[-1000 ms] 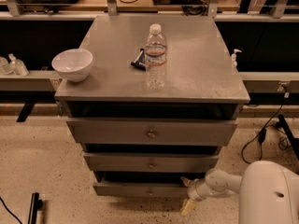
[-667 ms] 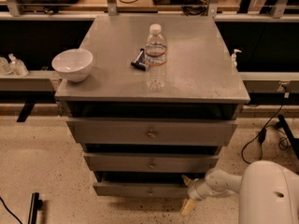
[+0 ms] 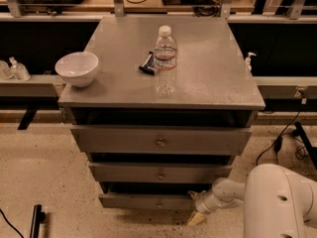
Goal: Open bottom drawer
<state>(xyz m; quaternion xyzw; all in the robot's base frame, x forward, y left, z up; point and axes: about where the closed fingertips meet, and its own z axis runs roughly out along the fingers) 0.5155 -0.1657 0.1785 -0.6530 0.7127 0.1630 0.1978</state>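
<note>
The bottom drawer is the lowest and narrowest of three grey fronts on the cabinet, above the speckled floor. Its front stands slightly forward of the dark gap above it. My gripper is at the drawer's right end, low near the floor, reaching in from my white arm at the lower right. Its two tan fingers are spread apart, one fingertip by the drawer's upper right corner and the other down by the floor. The right end of the drawer's front is between them. A small knob shows on the bottom front.
On the cabinet top stand a white bowl, a water bottle and a small dark tool. The middle drawer and top drawer show round knobs. Cables lie at the right, and a black bar at the lower left.
</note>
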